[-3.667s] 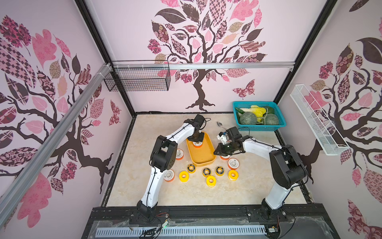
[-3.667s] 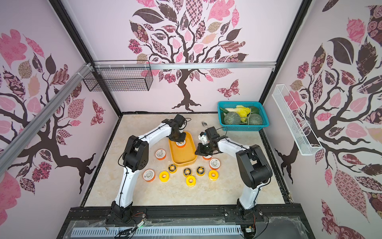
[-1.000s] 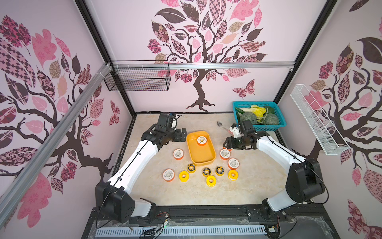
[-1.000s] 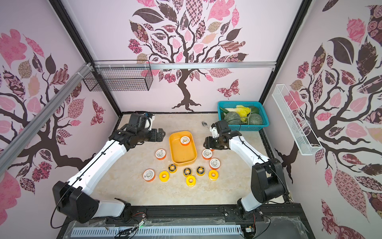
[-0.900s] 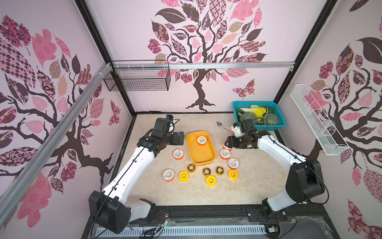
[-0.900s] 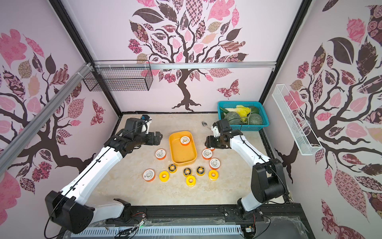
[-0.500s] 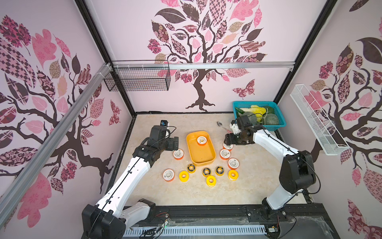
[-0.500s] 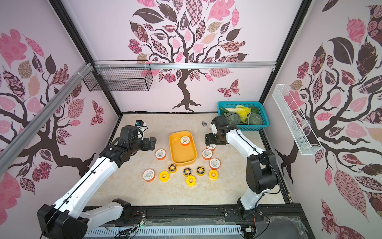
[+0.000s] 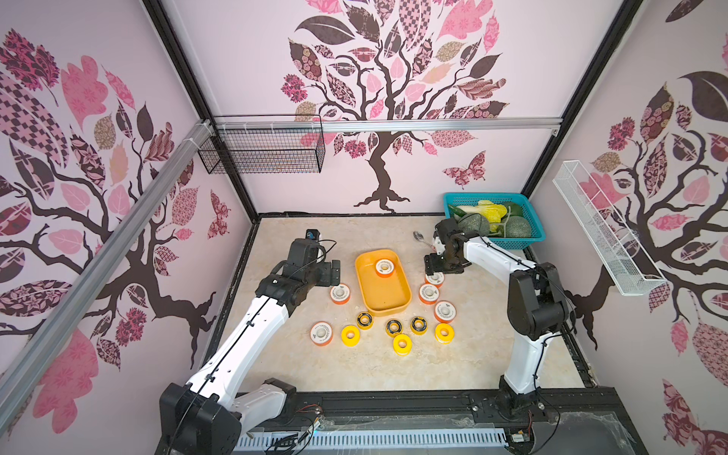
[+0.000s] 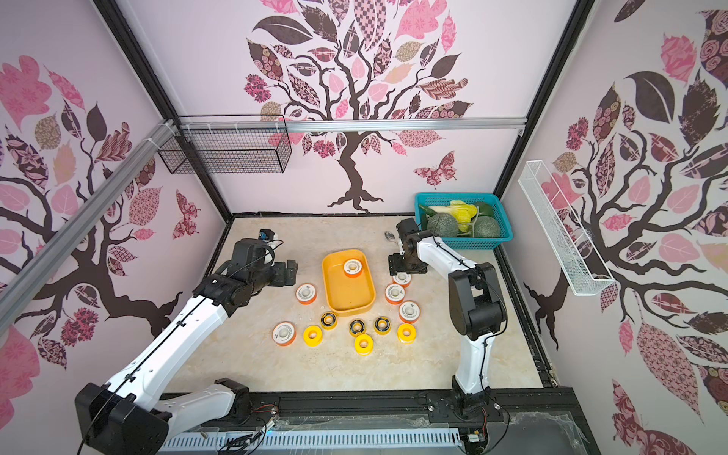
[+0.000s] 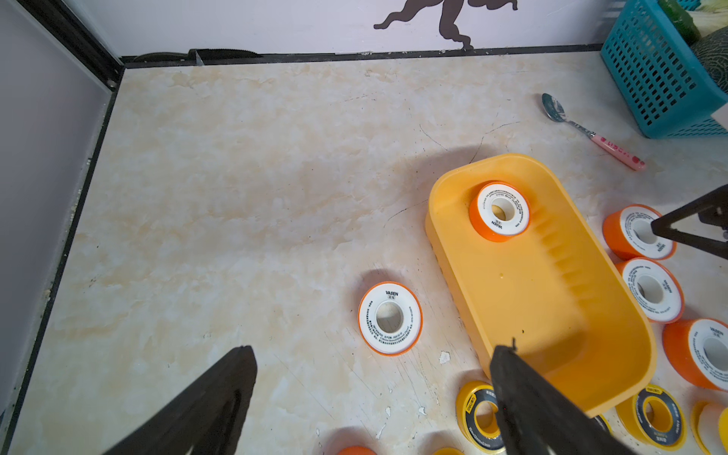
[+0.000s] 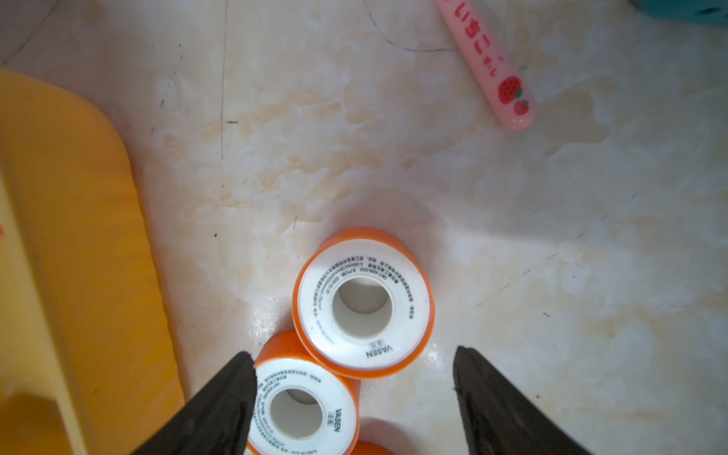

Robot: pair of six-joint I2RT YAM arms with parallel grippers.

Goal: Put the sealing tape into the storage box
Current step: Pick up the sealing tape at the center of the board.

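Observation:
The yellow-orange storage box lies mid-table with one orange, white-faced sealing tape roll at its far end. Other rolls lie flat around it: orange, black with yellow rings, all-yellow. My left gripper hangs open left of the box, near an orange roll, holding nothing. My right gripper stands open just over the rolls right of the box. The farthest roll lies ahead of its fingertips, and a second roll lies nearer the front.
A teal basket of vegetables stands at the back right. A pink-handled spoon lies between it and the box. A black wire basket and a white one hang on the walls.
The left arm has drawn back from the box towards the front left, its gripper now open. The right gripper has stayed over the rolls right of the box, with its jaws standing wider.

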